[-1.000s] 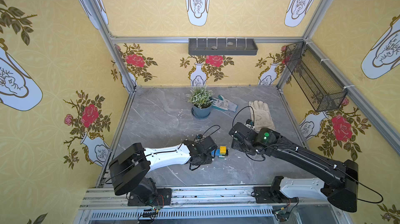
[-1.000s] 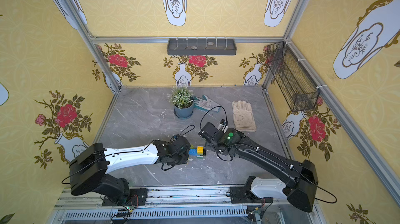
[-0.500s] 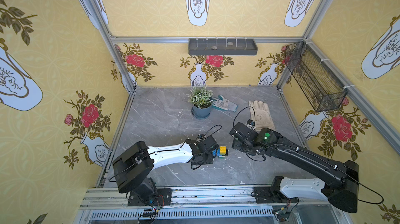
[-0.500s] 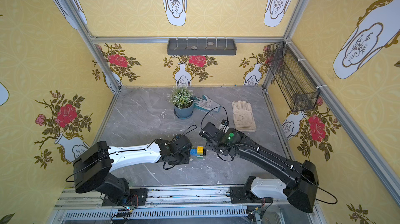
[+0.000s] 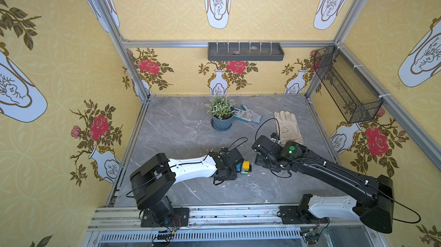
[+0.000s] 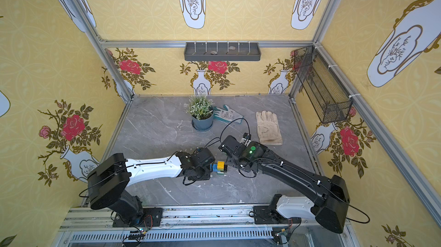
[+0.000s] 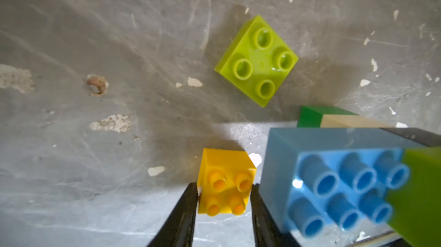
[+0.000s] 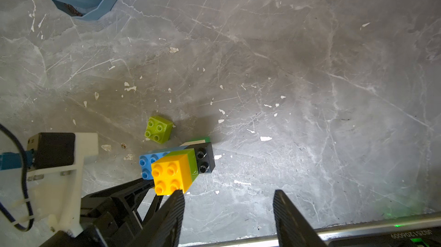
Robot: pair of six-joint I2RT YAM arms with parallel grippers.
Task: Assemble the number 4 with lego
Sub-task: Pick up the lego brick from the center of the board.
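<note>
The number 4 (image 5: 245, 166), a small figure of coloured plastic lego bricks, sits on the grey marbled tabletop (image 5: 179, 133). We see it about midway between the left and right edges, closer to the edge where the arms are fixed than to the back edge. It has a long blue brick (image 8: 146, 162), with a lime brick (image 8: 193, 164) and a yellow brick (image 8: 170, 174) stacked on it. A black brick (image 8: 205, 160), a white brick (image 8: 192, 142) and a dark green brick (image 8: 204, 139) are joined to it too.

The left tool (image 7: 224, 186) holds a small yellow square brick (image 7: 226, 162) between its two fingers, just beside the long blue brick. One more lime square brick (image 7: 257, 61) lies flat on the tabletop, bumps up, near the number 4 but not touching it.

The right tool (image 8: 228, 194) is wide and holds nothing. One finger looks very near the top yellow brick; we cannot tell if it touches.

A little green plant in a blue pot (image 5: 222, 119) stands near the back edge.
</note>
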